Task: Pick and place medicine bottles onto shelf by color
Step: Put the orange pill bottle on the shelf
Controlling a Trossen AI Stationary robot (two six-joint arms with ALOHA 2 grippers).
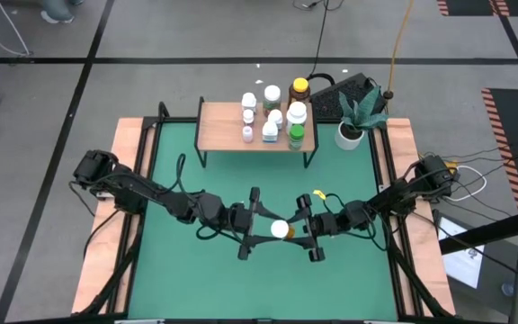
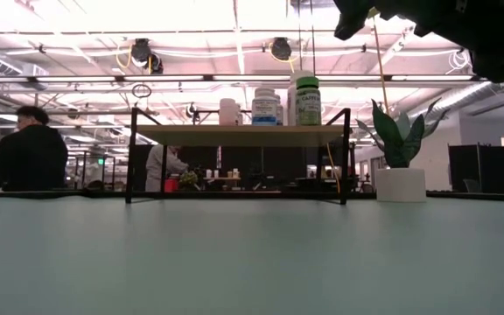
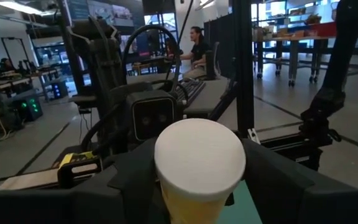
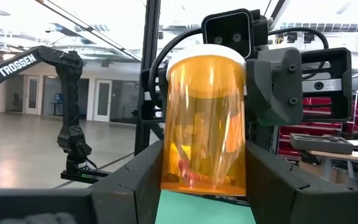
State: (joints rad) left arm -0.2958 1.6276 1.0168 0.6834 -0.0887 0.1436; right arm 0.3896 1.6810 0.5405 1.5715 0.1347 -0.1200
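Green worktop [image 1: 196, 270] is filling the high view, with the shelf [image 1: 218, 135] standing at its far edge carrying about 9 medicine bottles [image 1: 277, 115]. Near the middle, the left hand [image 1: 261, 227] and right hand [image 1: 306, 227] are meeting around 1 amber bottle [image 1: 280, 229]. Left wrist view is showing its white cap [image 3: 199, 163] between that hand's fingers; they are pinching it. Right wrist view is showing the right hand pinching the amber body [image 4: 205, 124]. It is likely light, stiff and slick, so gripping mid-body seems safest.
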